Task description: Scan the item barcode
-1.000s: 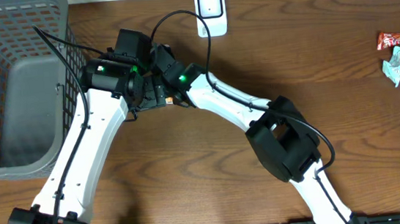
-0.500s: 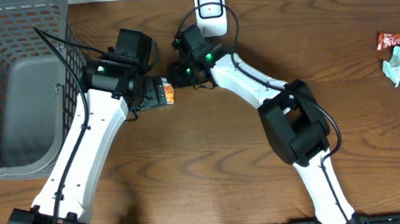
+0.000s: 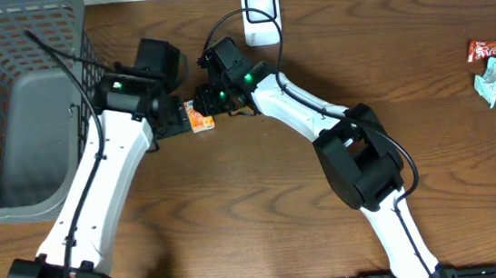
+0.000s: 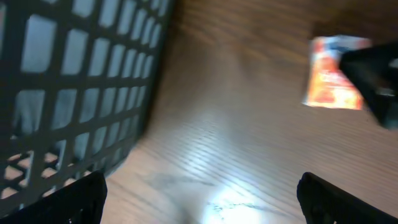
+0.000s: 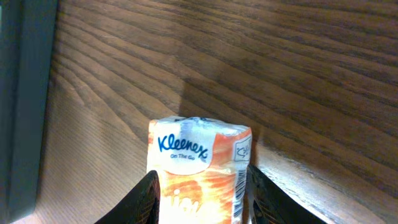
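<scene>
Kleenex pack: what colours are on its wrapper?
Kleenex pack: orange and white with blue lettering; clearest in the right wrist view.

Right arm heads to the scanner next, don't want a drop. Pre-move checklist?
1. Right gripper touches both sides of pack: not yet.
2. Left gripper open, apart from pack: ok.
3. Barcode in sight: cannot tell, only the Kleenex face shows.
4. Pack lifted off table: cannot tell.
5. Scanner unobstructed: not ok, cable loops across it in the overhead view.
</scene>
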Robot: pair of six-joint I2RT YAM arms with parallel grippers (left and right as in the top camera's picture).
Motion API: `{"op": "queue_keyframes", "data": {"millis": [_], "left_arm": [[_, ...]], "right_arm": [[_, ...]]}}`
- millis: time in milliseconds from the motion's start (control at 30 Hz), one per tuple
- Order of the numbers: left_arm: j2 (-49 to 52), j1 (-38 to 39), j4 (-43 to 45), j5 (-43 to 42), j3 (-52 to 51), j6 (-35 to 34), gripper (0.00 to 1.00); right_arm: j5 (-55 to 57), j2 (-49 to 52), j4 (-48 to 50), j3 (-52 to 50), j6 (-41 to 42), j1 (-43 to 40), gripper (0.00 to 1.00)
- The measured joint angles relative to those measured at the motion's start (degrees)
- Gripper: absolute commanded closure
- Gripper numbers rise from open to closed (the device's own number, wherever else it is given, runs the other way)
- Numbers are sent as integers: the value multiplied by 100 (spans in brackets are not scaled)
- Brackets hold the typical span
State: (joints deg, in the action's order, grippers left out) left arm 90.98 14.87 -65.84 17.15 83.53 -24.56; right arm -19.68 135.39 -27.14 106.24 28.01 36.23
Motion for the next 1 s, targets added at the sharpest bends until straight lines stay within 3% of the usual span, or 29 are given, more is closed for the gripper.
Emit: {"op": "queue_keyframes", "data": {"millis": [433, 667, 1000], "left_arm": [[0, -581, -15, 31, -352, -251, 2], [-2, -581, -15, -15, -352, -264, 2], [0, -581, -173, -31, -352, -264, 2]], "right_arm": [[221, 0, -549, 527, -420, 282, 57], [1375, 0, -960, 529, -649, 723, 58], [2771, 236, -1025, 529, -763, 1027, 76]]}}
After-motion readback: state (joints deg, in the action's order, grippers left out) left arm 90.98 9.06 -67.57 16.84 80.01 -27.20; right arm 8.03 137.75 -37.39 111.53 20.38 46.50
